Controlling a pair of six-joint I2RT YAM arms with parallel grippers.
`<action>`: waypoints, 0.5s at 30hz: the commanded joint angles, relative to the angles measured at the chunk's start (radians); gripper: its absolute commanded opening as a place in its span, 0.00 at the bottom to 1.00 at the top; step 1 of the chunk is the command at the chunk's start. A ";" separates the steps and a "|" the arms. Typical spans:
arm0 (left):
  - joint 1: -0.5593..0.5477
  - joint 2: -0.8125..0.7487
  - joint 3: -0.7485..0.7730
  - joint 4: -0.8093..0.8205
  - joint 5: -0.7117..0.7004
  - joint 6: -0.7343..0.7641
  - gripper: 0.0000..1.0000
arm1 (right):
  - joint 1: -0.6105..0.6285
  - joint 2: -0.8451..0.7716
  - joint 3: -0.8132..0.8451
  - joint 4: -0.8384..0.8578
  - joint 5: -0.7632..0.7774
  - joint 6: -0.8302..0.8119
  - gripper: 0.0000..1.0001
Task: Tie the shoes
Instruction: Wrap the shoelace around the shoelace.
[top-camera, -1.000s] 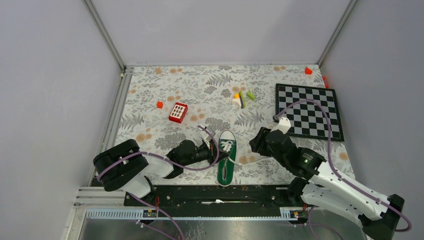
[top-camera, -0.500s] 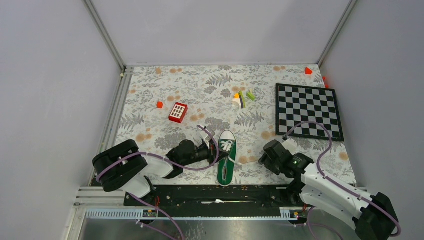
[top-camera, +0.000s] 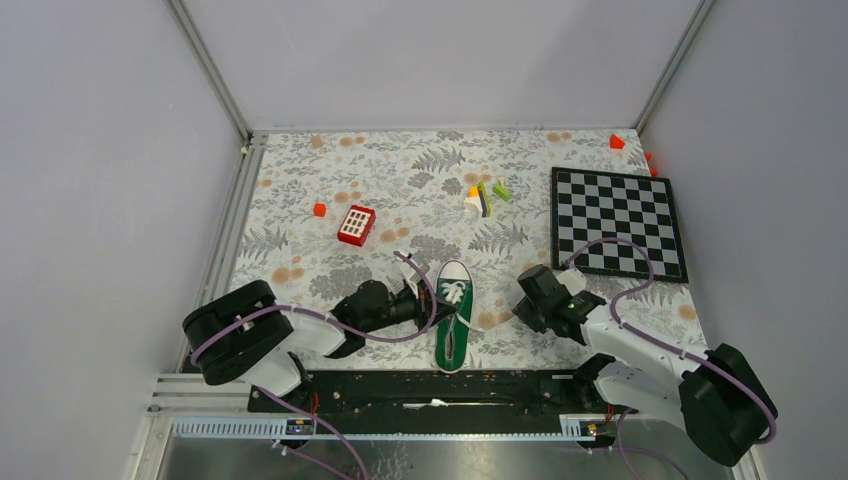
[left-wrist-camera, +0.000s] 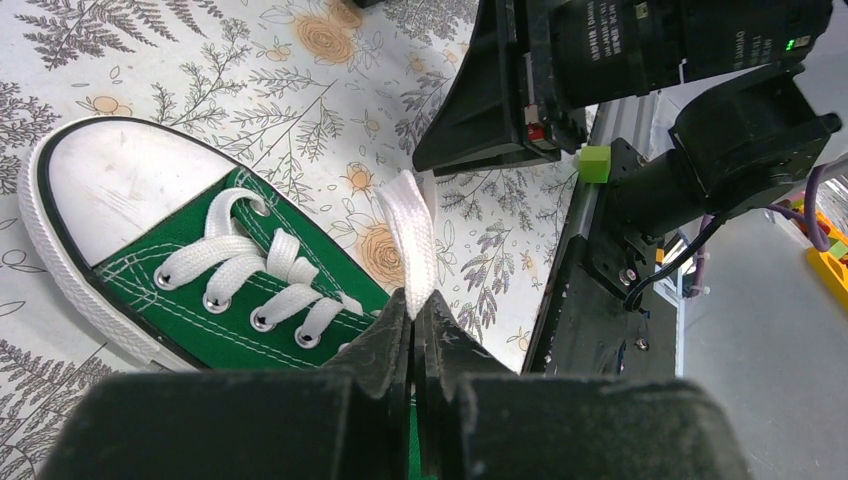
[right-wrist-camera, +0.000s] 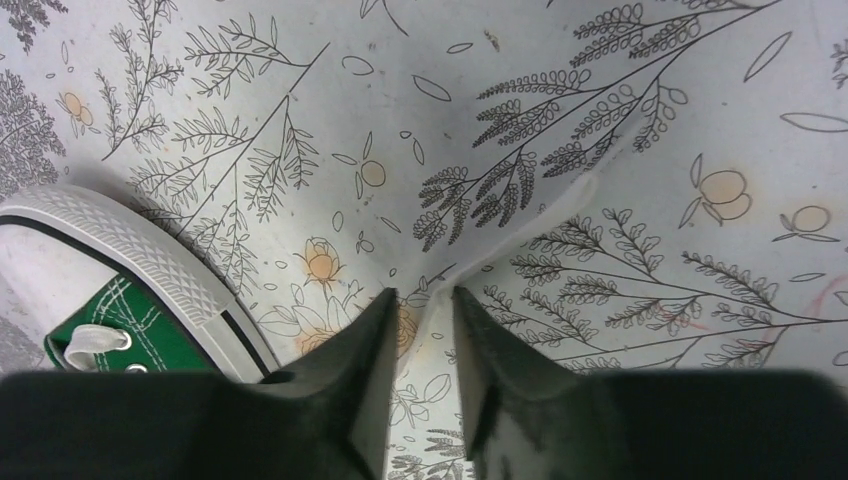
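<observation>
Green canvas low-top sneaker (top-camera: 454, 315), white rubber toe cap, white laces: flat on floral-print tablecloth (top-camera: 380, 170), between both arms. Left gripper (left-wrist-camera: 415, 318): just left of sneaker, jaws together, clamped on flat white lace end (left-wrist-camera: 408, 235), which stands above fingertips. Right gripper (right-wrist-camera: 424, 300): right of sneaker, near toe cap, low over cloth, jaws narrowly apart, straddling pale lace strand (right-wrist-camera: 565, 210) lying on cloth. Black-and-white chessboard (top-camera: 618, 222): well right of sneaker.

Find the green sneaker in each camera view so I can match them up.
Top external: sneaker, bottom centre, between the two arms.
Left wrist: sneaker, left side, white toe cap upper left.
Right wrist: sneaker, lower-left corner, only part of its toe end.
Shared landmark: the fern-print cloth under it.
</observation>
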 joint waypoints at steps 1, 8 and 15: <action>-0.001 -0.047 -0.005 0.065 0.032 0.020 0.00 | -0.006 0.030 -0.012 -0.053 -0.005 -0.004 0.28; -0.002 -0.043 0.000 0.065 0.038 0.016 0.00 | -0.005 0.057 0.021 -0.101 0.012 -0.047 0.49; -0.002 -0.036 -0.004 0.078 0.044 0.006 0.00 | -0.006 0.221 0.090 -0.142 0.034 -0.132 0.45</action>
